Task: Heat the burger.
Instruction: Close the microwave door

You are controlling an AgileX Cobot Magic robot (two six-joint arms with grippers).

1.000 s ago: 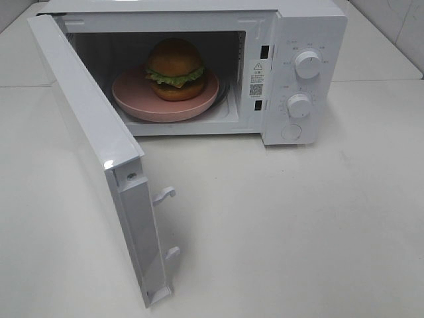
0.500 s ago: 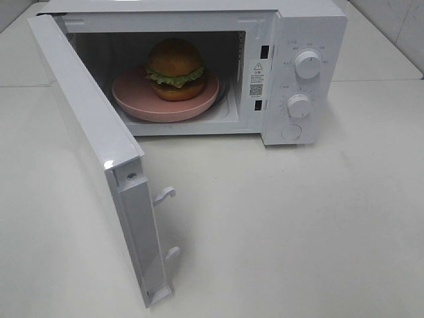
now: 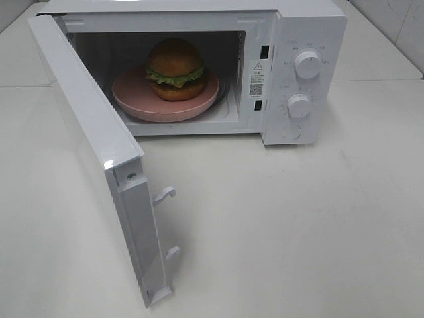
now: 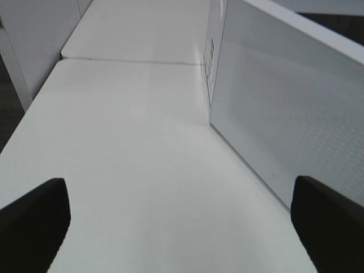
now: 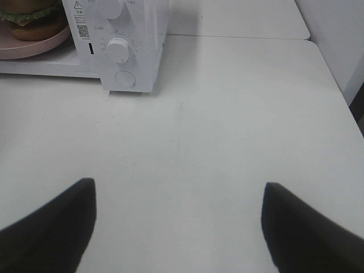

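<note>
The burger (image 3: 175, 69), golden-brown bun over green lettuce, sits on a round pink plate (image 3: 132, 101) inside the white microwave (image 3: 311, 26). Its door (image 3: 99, 146) hangs wide open toward the front left. The burger's edge (image 5: 31, 20) also shows in the right wrist view, beside the control panel. Neither arm appears in the exterior high view. My left gripper (image 4: 182, 227) is open over bare table, next to the outer face of the door (image 4: 284, 114). My right gripper (image 5: 179, 227) is open over the table, some way in front of the microwave's dials (image 5: 119, 50).
Two dials (image 3: 307, 65) and a round button (image 3: 291, 132) sit on the microwave's right panel. Door latch hooks (image 3: 163, 195) stick out of the open door's edge. A seam (image 4: 131, 60) between table sections runs behind the microwave. White table (image 3: 298, 232) spreads in front.
</note>
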